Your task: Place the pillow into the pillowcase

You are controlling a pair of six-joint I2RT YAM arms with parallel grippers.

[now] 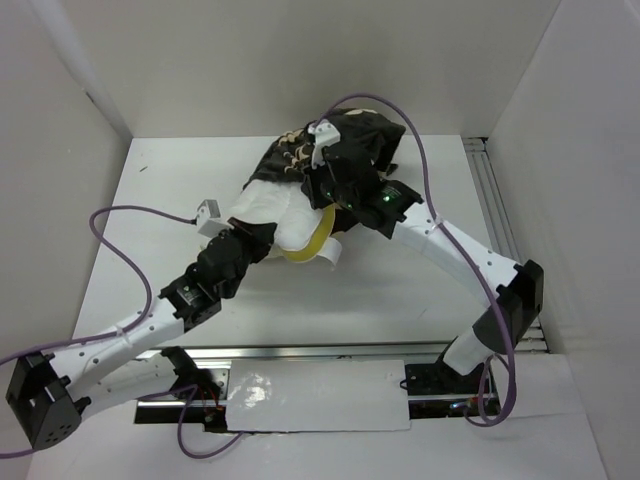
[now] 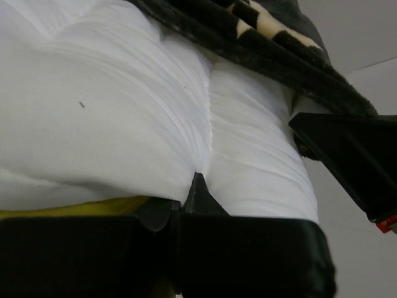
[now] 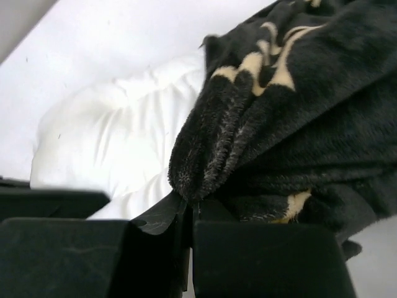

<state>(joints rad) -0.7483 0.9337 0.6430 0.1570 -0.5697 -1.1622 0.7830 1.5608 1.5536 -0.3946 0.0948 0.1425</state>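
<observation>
Tightly closed, left hand (image 2: 197, 181) pinches the pillow (image 2: 111, 112), right hand (image 3: 189, 208) pinches the pillowcase (image 3: 310, 124) edge.

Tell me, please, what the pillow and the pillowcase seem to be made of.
The pillow looks like smooth, matte white woven cloth over soft filling: it puffs between stitched seams and creases finely. The pillowcase looks like plush, fleece-like fabric, probably synthetic: short dense dark pile with tan motifs, its fibres standing out at the folded edge.

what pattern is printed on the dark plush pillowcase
Tan curved motifs on the dark brown-black plush pillowcase, clearest in the right wrist view.
</observation>
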